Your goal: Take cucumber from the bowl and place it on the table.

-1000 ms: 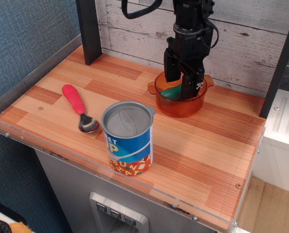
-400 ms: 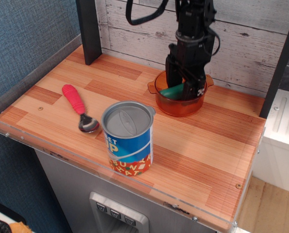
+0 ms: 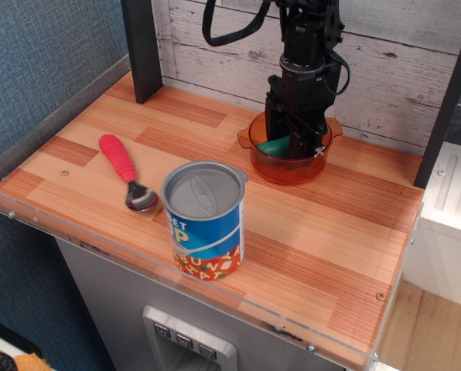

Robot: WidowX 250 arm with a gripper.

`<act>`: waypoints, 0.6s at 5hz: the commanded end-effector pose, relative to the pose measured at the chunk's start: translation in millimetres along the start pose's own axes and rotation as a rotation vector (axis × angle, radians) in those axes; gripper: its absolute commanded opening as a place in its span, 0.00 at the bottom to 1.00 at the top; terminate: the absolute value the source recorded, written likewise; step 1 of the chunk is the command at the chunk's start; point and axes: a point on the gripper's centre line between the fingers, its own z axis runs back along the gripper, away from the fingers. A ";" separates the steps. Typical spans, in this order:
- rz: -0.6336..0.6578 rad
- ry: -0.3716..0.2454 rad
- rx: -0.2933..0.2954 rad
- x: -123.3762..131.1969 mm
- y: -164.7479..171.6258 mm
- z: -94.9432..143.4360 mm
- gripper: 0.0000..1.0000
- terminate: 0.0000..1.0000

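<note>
The orange bowl (image 3: 317,166) stands at the back of the wooden table (image 3: 308,232), near the plank wall. The teal-green cucumber (image 3: 274,146) lies inside it, with only its left end showing. My black gripper (image 3: 292,144) has come straight down into the bowl, and its fingers (image 3: 275,116) reach below the rim on either side of the cucumber. The jaws still stand apart, and I cannot see them pressing on the cucumber. The fingers hide the rest of the cucumber.
A blue-labelled tin can (image 3: 204,220) stands closed near the front middle. A red-handled metal spoon (image 3: 124,169) lies to the left. A black post (image 3: 141,46) rises at the back left. A clear acrylic rim (image 3: 176,270) edges the front.
The gripper has moved down into the bowl, so its fingers now sit lower around the cucumber. The bowl has shifted a little to the right.
</note>
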 end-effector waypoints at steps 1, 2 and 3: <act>0.000 -0.052 0.056 11.3 -0.3 24.3 0.00 0.00; 0.018 -0.071 0.077 10.3 1.8 38.6 0.00 0.00; 0.038 -0.079 0.099 8.4 0.8 55.4 0.00 0.00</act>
